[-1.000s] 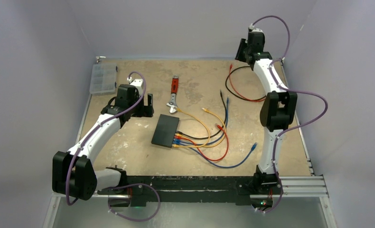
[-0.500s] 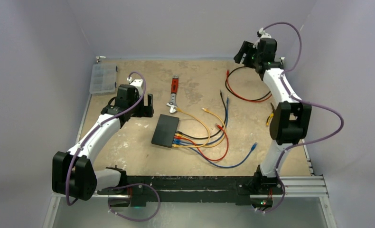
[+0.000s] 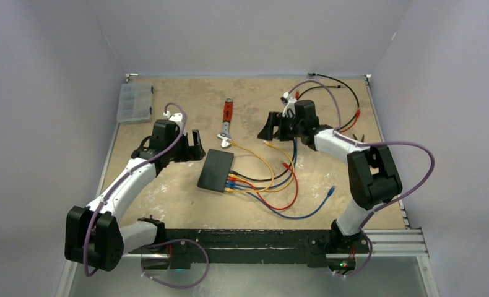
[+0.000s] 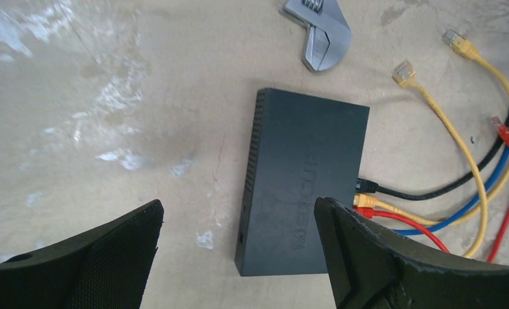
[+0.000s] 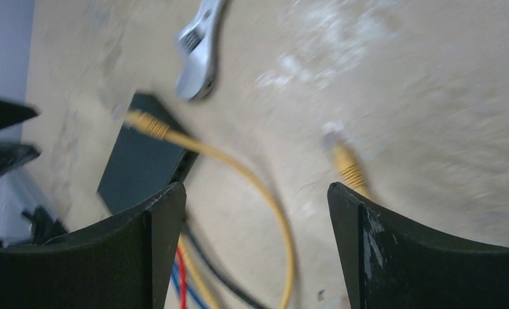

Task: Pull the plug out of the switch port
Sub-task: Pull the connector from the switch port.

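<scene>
Tan scuffed desk point(image 3: 168, 185). Left hand point(image 3: 194, 143) has its fingers wide apart and empty, near the flat matte black switch point(image 3: 216, 170) mid-desk. Coloured cable plugs point(image 3: 230, 183) sit in its port edge. Right hand point(image 3: 270, 130) is spread wide and empty over the loose yellow cable ends point(image 3: 268, 143). A second ago it was at the far right corner, fingers closer together.

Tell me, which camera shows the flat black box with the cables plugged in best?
The left wrist view: the switch fills the middle, sharp, with its plugged cables showing. The top external view shows it whole but small. The right wrist view catches only a blurred part.
</scene>
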